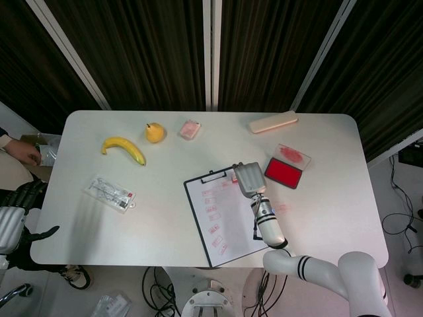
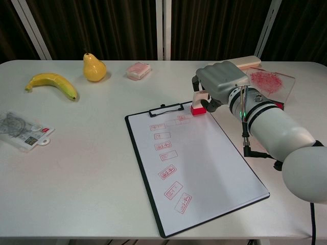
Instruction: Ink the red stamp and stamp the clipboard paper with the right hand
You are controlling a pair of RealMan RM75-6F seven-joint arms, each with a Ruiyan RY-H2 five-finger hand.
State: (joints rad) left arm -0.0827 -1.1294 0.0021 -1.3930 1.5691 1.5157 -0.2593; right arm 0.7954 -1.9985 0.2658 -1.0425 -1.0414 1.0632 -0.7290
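Right hand (image 2: 220,81) holds red stamp (image 2: 199,107) on clipboard paper (image 2: 204,158).

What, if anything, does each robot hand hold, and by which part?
The right hand grips the red stamp by its upper body, base pressed on the clipboard paper. The left hand, off the table's edge, holds nothing visible.

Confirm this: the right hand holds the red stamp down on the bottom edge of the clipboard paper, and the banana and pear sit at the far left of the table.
Not quite. The right hand holds the red stamp at the top edge of the clipboard paper, just beside the clip, not the bottom edge; the chest view shows this. The banana and pear do sit at the far left.
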